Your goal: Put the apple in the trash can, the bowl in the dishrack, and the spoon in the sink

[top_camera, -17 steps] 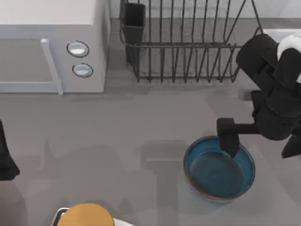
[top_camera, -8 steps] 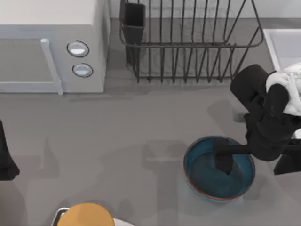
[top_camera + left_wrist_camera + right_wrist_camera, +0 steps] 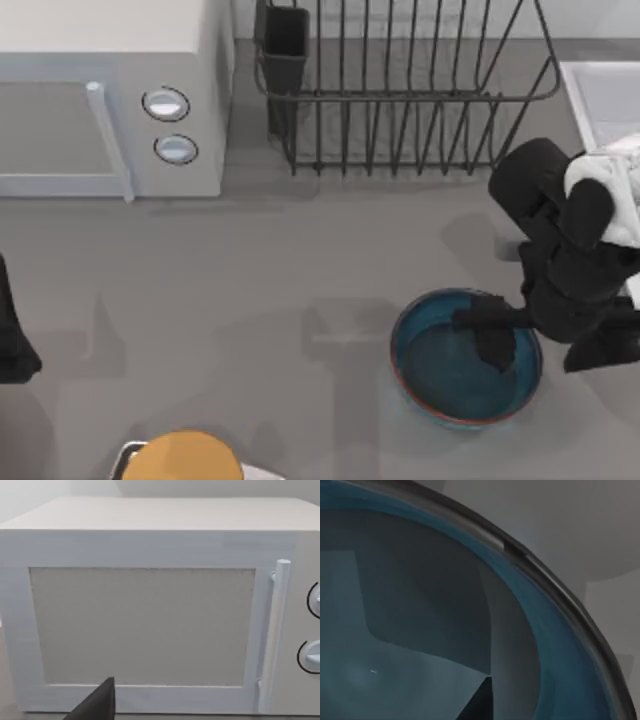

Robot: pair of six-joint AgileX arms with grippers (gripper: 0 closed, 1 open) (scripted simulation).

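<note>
The bowl [image 3: 465, 357] sits on the bench in front of the dishrack [image 3: 400, 90], not yet racked. The right gripper [image 3: 490, 335] reaches inside its rim; whether its fingers are apart, I cannot tell. All 3 placements seem left.

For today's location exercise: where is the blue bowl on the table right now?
In the top view the bowl sits on the table's right side, near the front edge and in front of the dishrack, with the right gripper over its far right rim.

Top view overhead; right wrist view close inside bowl [image 3: 420, 630], perhaps sharing it.
</note>
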